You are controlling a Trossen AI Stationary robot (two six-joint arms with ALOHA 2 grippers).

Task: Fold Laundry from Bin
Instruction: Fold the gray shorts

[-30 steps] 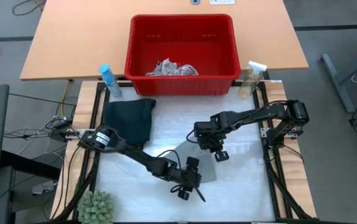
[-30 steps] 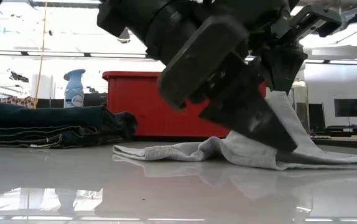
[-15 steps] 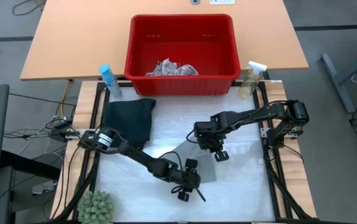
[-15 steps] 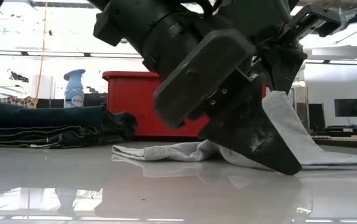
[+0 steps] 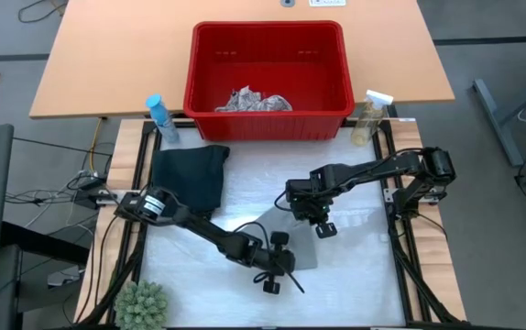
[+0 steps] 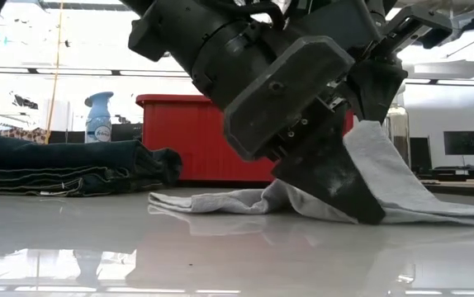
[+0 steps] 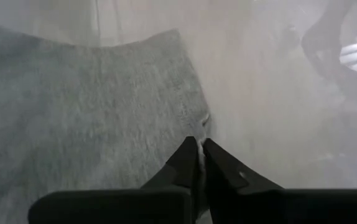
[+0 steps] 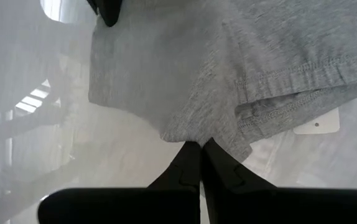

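On the left of the tabletop [image 5: 355,275] lie the trousers [image 5: 190,176], already folded and set aside near the blue bottle [image 5: 160,117], out of the working space. Our left hand [image 5: 286,266] is low at the near edge of the grey cloth [image 5: 286,229], its fingers [image 7: 188,158] pressed together on the cloth's corner; we judge this pinch is there so the edge can be lifted and carried over for a fold. Our right hand [image 5: 321,218] is at the cloth's far side, fingers [image 8: 194,158] likewise closed on an edge, and in the low view the fabric rises toward it in a tent; holding two edges at once should keep the soft cloth from sliding or bunching. Behind, the red bin [image 5: 268,78] sits on the wooden table beyond, with the leaf-print cloth [image 5: 252,100] crumpled inside, not yet taken out. A spray bottle [image 5: 370,115] stands by the bin's right corner.
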